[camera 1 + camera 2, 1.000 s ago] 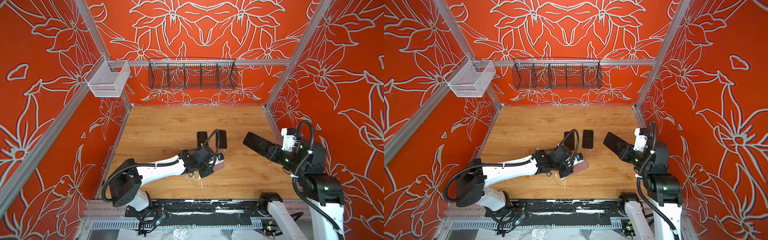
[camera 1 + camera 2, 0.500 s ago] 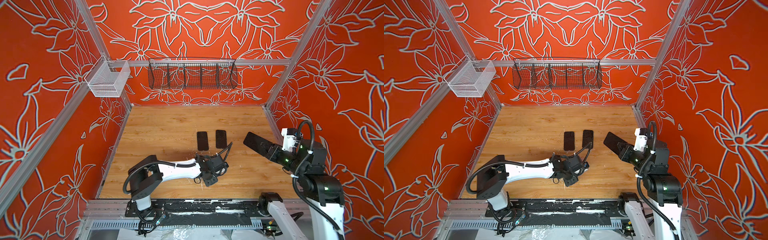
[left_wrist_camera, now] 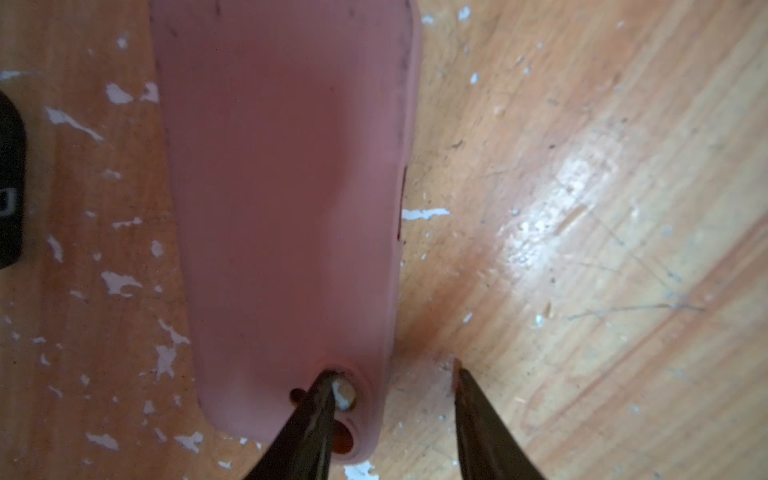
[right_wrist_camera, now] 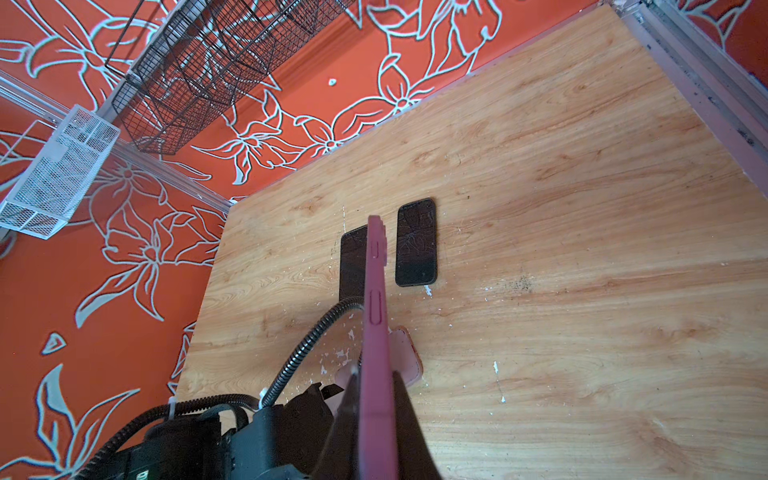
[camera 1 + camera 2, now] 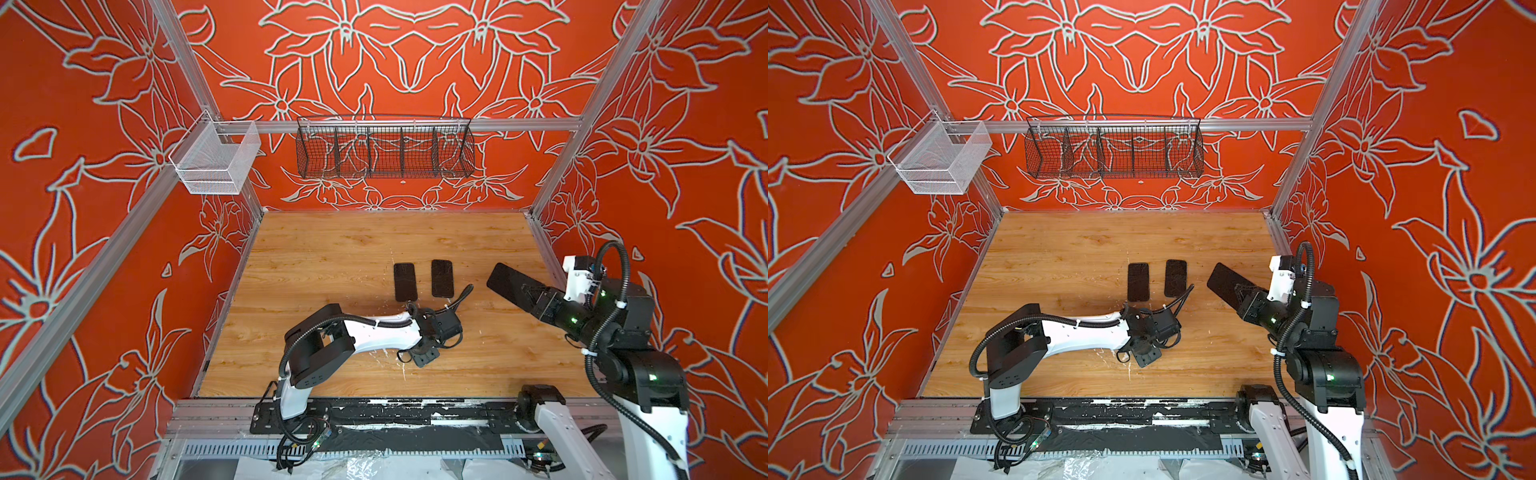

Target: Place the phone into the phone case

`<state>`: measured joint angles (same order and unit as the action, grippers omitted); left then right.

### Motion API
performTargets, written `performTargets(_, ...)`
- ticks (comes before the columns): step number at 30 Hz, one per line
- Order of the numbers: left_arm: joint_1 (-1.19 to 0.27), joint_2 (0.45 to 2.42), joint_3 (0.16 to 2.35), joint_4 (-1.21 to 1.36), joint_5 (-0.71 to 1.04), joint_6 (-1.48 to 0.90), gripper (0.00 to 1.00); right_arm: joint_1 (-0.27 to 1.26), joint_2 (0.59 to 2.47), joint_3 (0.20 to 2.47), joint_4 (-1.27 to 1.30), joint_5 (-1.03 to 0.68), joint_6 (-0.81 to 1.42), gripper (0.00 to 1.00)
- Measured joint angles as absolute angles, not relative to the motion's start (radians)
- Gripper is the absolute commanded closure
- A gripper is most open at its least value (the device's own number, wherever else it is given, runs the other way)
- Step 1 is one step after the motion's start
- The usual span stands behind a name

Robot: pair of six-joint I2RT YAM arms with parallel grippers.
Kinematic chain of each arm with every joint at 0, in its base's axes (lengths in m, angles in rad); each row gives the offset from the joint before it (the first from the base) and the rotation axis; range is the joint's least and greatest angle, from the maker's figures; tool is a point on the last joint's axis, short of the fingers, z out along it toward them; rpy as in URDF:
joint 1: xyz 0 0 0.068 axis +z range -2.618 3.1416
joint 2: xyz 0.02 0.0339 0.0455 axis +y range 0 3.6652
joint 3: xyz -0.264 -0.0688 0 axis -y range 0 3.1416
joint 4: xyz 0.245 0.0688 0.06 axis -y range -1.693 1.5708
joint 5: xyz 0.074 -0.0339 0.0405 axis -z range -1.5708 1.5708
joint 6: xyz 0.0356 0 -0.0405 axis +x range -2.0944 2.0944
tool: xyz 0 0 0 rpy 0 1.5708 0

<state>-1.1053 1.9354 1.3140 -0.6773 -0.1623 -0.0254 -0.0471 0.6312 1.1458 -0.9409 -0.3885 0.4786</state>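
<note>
A pink phone case [image 3: 286,199] lies back up on the wooden table, its camera holes beside my left gripper [image 3: 392,370]. That gripper is open: one fingertip [image 3: 322,388] rests at the camera hole and the other stands off the case over bare wood. In both top views the left gripper [image 5: 434,336] [image 5: 1152,334] covers the case. My right gripper [image 4: 374,372] [image 5: 530,297] is shut on a dark phone with a maroon rim [image 4: 374,291] [image 5: 509,282], held edge-up above the table at the right. Two black phones [image 5: 405,281] [image 5: 441,278] lie side by side mid-table.
A black wire basket [image 5: 384,149] hangs on the back wall and a white mesh basket [image 5: 216,160] at the back left corner. Aluminium rails edge the table [image 5: 332,249]. White flecks dot the wood around the pink case.
My left gripper went from shut to open, and its arm folded in and shifted right and toward the front edge. The right arm and its phone have not moved.
</note>
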Motion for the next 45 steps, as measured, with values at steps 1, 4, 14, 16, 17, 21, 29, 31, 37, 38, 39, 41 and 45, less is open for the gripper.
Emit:
performTargets(1, -1.105, 1.937, 1.316, -0.68, -0.163, -0.025, 0.59, -0.047, 0.632, 1.146, -0.939, -0.389, 0.479, 1.0)
performTargets(4, -1.1, 1.937, 1.317, -0.684, -0.162, -0.018, 0.64, -0.047, 0.633, 1.146, -0.937, -0.389, 0.479, 1.0)
performTargets(14, -1.06, 1.963, 1.346, -0.71, -0.12, 0.006, 0.83, -0.047, 0.634, 1.147, -0.938, -0.389, 0.479, 1.0)
performTargets(16, -1.059, 1.969, 1.354, -0.719, -0.114, 0.005, 0.86, -0.047, 0.633, 1.15, -0.938, -0.389, 0.479, 1.0)
performTargets(17, -1.059, 1.971, 1.355, -0.721, -0.113, 0.005, 0.88, -0.047, 0.633, 1.15, -0.938, -0.389, 0.479, 1.0)
performTargets(21, -1.06, 1.972, 1.356, -0.721, -0.11, 0.007, 1.0, -0.047, 0.633, 1.151, -0.938, -0.389, 0.479, 1.0)
performTargets(29, -1.059, 1.951, 1.332, -0.696, -0.105, 0.002, 1.0, -0.047, 0.64, 1.173, -0.937, -0.389, 0.479, 1.0)
performTargets(31, -1.055, 1.933, 1.314, -0.677, -0.088, 0.006, 1.0, -0.047, 0.641, 1.176, -0.939, -0.388, 0.479, 1.0)
performTargets(37, -1.003, 1.777, 1.263, -0.632, 0.067, 0.015, 1.0, -0.047, 0.641, 1.18, -0.939, -0.375, 0.479, 1.0)
performTargets(38, -0.983, 1.736, 1.251, -0.612, 0.1, 0.011, 1.0, -0.047, 0.641, 1.181, -0.939, -0.373, 0.479, 1.0)
performTargets(39, -0.965, 1.707, 1.241, -0.596, 0.131, 0.009, 1.0, -0.047, 0.641, 1.182, -0.939, -0.371, 0.479, 1.0)
performTargets(41, -0.926, 1.651, 1.218, -0.567, 0.181, -0.002, 1.0, -0.047, 0.641, 1.183, -0.938, -0.369, 0.479, 1.0)
performTargets(45, -0.858, 1.603, 1.147, -0.479, 0.31, -0.052, 1.0, -0.047, 0.643, 1.185, -0.939, -0.363, 0.479, 1.0)
